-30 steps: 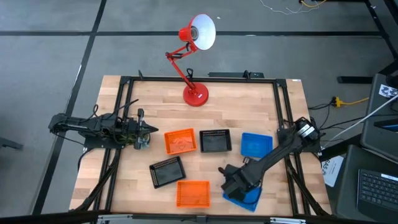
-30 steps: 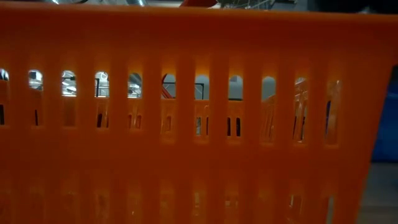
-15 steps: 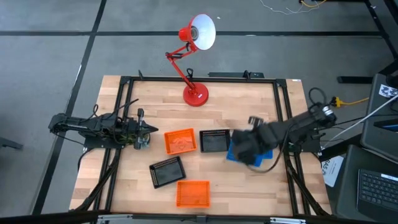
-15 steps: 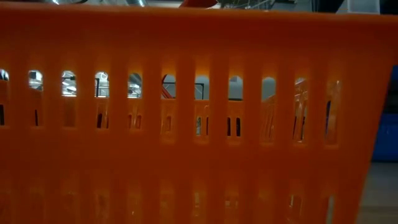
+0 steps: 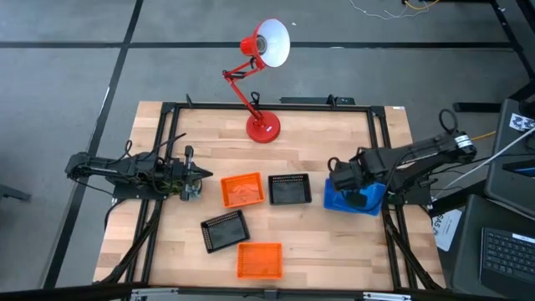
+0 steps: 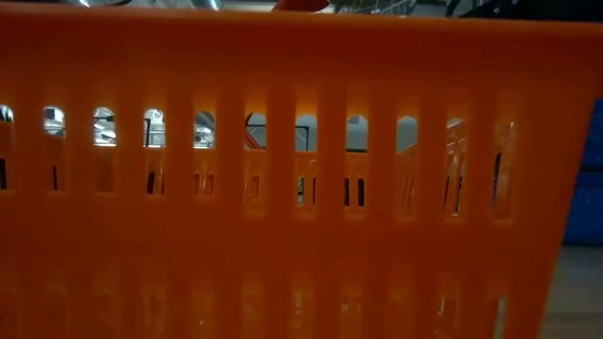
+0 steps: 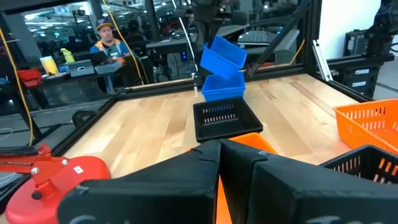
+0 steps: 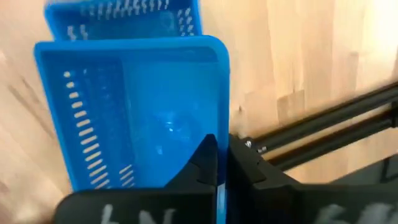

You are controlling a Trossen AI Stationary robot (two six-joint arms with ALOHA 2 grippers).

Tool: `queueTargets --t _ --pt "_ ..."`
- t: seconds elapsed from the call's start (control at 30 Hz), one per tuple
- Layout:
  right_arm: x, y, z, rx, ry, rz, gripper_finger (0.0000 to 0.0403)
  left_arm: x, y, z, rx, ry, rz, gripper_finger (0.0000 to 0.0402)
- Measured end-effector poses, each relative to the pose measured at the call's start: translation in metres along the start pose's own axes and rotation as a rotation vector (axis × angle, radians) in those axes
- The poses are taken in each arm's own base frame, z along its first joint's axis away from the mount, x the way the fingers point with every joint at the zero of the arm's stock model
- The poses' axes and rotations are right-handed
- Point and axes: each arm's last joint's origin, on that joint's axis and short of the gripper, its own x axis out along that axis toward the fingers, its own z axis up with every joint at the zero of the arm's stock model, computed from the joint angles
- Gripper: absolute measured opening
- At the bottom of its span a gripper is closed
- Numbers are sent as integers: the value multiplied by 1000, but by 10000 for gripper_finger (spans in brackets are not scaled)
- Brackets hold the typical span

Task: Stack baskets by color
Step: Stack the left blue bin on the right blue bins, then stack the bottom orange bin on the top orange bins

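The right gripper [image 5: 344, 180] grips a blue basket [image 8: 134, 118] by its rim above its twin [image 7: 222, 87], unseated, orange and black baskets unstacked, left gripper [image 5: 194, 174] clenched empty

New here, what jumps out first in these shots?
The right gripper holds a blue plastic mesh basket tilted in the air above a second blue basket on the table's right side. A red desk lamp stands at the back edge. The low view is almost filled by the slotted wall of an orange basket.
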Motion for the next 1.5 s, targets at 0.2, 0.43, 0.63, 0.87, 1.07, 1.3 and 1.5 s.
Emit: queueTargets --t 0.2,0.43,0.63,0.87,1.07,1.3,1.5 --pt "2 2 7 -72 -37 22 6 0 0 0 2 -1 0 2" --pt "8 2 21 -113 -54 33 6 0 0 0 2 -2 0 2" --pt "14 0 28 -98 -31 31 18 0 0 0 1 -2 0 2" --pt "14 1 28 -119 -26 38 68 0 0 0 1 -2 0 2" --pt "14 2 29 -120 -23 62 78 0 0 0 1 -2 0 2" --pt "14 2 29 -67 -19 72 113 0 0 0 1 -2 0 1" --pt "11 14 22 -49 -61 9 108 0 0 0 1 -2 -1 2"
